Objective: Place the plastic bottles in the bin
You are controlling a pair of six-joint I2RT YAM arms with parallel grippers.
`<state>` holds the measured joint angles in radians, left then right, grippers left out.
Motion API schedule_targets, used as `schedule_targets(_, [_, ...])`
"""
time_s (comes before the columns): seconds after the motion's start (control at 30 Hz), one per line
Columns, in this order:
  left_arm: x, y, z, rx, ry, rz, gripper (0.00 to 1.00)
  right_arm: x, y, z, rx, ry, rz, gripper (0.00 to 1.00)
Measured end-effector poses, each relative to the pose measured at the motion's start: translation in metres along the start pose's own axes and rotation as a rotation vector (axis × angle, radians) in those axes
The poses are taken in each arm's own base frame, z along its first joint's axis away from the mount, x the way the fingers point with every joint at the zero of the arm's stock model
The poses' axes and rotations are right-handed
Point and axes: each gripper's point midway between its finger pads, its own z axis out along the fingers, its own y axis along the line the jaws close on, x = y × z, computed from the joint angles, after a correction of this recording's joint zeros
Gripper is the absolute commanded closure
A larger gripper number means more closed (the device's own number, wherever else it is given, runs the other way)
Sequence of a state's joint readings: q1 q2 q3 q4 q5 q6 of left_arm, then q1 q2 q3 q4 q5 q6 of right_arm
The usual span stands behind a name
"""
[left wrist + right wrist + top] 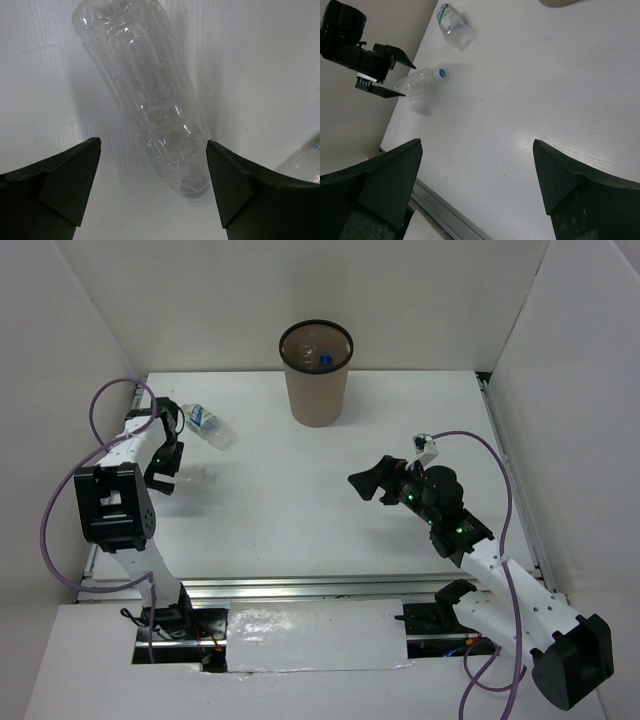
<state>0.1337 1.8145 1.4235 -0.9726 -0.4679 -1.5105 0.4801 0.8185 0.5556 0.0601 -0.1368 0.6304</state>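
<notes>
Brown bin (316, 390), thin black rim, speck of blue inside. Clear ribbed bare bottle (150, 110), blue-and-white cap (441, 73). Clear labelled bottle (454, 27), blue-and-white label. White table (350, 510), faint grain. Black left gripper (153, 145) and right gripper (477, 144). Purple cables (509, 505) along white-and-black arms (500, 580), small green lights. Off-white walls (200, 300).

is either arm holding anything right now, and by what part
Nothing is held. The left pincer stands open around a clear bottle, not gripping it; the right pincer is open and empty.
</notes>
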Motion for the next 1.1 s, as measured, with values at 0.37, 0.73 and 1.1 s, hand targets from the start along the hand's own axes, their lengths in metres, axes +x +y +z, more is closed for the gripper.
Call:
schedule_targets(0.37, [0.003,-0.002,0.025,-0.017,-0.040,-0.001,0.11,0.006,-0.001,0.005,0.000,0.033,0.003,0.01])
schedule_targets(0.73, [0.006,-0.008,0.026,0.015,-0.068,0.022,0.86,0.007,0.000,0.005,-0.006,0.036,0.003,0.01])
schedule_targets(1.1, [0.046,-0.050,-0.125,0.414,-0.055,0.184,1.00,0.007,0.003,0.004,-0.018,0.039,0.003,0.01])
